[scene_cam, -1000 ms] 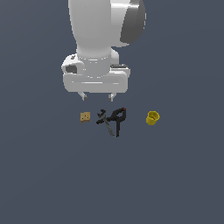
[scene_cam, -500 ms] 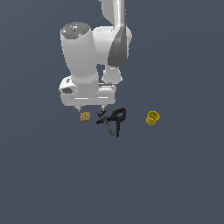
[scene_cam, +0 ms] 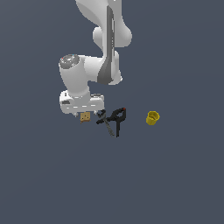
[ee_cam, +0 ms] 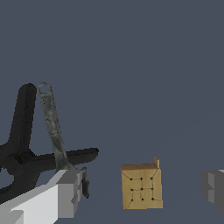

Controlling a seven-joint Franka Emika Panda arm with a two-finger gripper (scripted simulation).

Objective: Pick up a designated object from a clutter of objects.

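The designated object, a small flat tan block (scene_cam: 85, 117) with dark dots on its face, lies on the grey floor; in the wrist view the tan block (ee_cam: 141, 186) sits between the two fingertips. My gripper (scene_cam: 83, 114) is low over it and open, with one finger (ee_cam: 65, 192) on the clamp's side and the other finger (ee_cam: 213, 186) on the far side, neither touching the block. The rest of the clutter is a black clamp-and-wrench tangle (scene_cam: 113, 120) just to the exterior view's right of the block, and a yellow cup (scene_cam: 152, 118) further right.
The grey wrench and the black clamp handles (ee_cam: 30, 144) lie close beside one finger. The arm's white body (scene_cam: 83, 83) hides the floor behind the block.
The arm has swung toward the exterior view's left and come down, bringing the open gripper from above the clamp to a low position around the tan block.
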